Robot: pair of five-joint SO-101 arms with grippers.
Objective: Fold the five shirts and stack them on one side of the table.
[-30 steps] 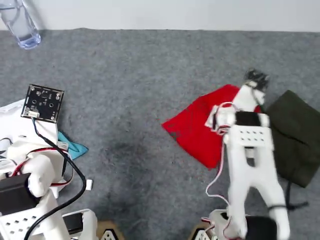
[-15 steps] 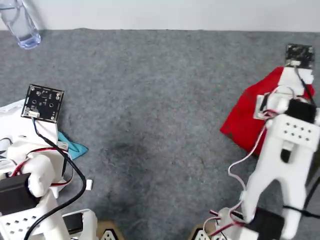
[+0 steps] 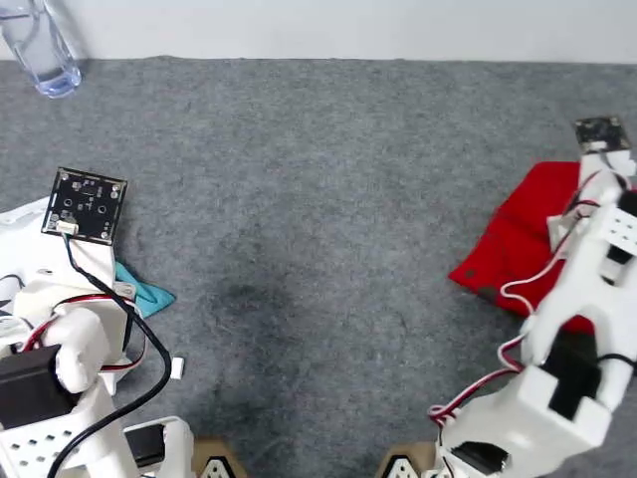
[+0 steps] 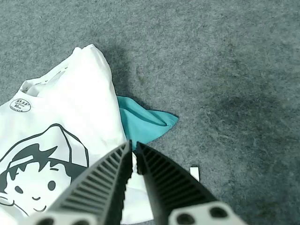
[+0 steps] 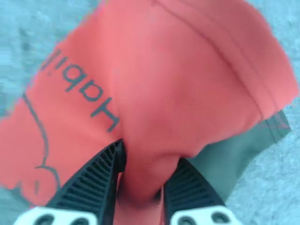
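A red shirt (image 3: 513, 254) lies bunched at the table's right edge in the high view. My right gripper (image 5: 150, 155) is shut on a fold of the red shirt (image 5: 164, 70), which rests over a dark green shirt (image 5: 229, 161). The right arm (image 3: 587, 299) covers much of both garments from above. At the left edge a white shirt (image 4: 61, 117) with a cartoon print lies on top of a teal shirt (image 4: 145, 124). My left gripper (image 4: 133, 145) hangs shut and holding nothing well above the right edge of those two. The left arm (image 3: 60, 358) stands at the bottom left.
A clear water bottle (image 3: 40, 50) stands at the far left corner. The grey felt table top (image 3: 299, 199) stretches wide between the two arms. A small white tag (image 4: 194, 173) lies on the felt beside the teal shirt.
The right arm has swung to the right, dragging the red shirt from centre-right to the right edge and over the dark green shirt. The left arm has not moved.
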